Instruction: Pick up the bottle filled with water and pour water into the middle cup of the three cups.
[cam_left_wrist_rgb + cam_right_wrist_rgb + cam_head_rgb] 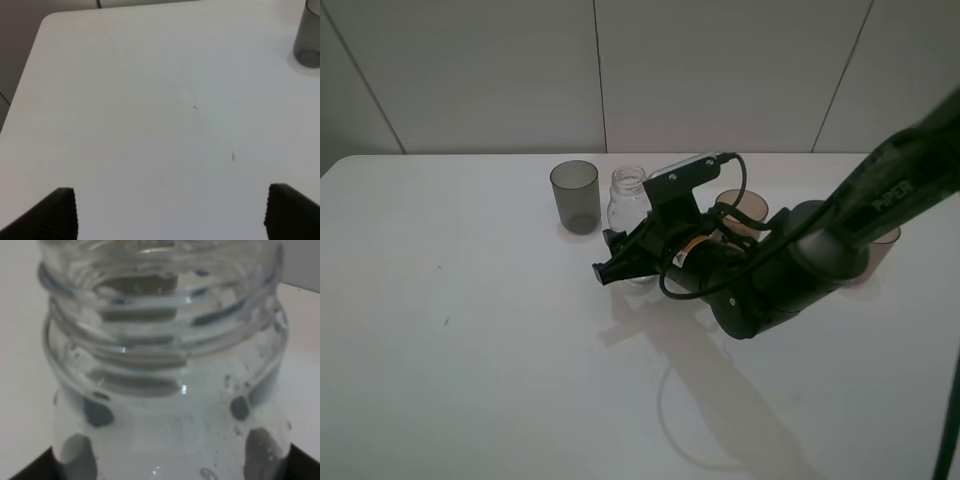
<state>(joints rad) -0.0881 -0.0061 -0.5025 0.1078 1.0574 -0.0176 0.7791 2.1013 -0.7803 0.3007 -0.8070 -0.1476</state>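
Note:
The clear bottle (628,196) stands uncapped on the white table, between the smoky grey cup (575,195) and the amber-brown middle cup (741,208). The mauve-pink cup (886,240) is mostly hidden behind my right arm. My right gripper (610,255) reaches across from the right, its fingers open on either side of the bottle's lower body. In the right wrist view the bottle (165,370) fills the frame, with the dark fingertips (30,467) at its sides. My left gripper (170,215) is open and empty over bare table. The grey cup (307,40) shows at the edge of the left wrist view.
My right arm (790,270) lies low over the table in front of the amber and pink cups. A tiled wall (720,70) runs behind the table. The table's far left corner (47,20) shows in the left wrist view.

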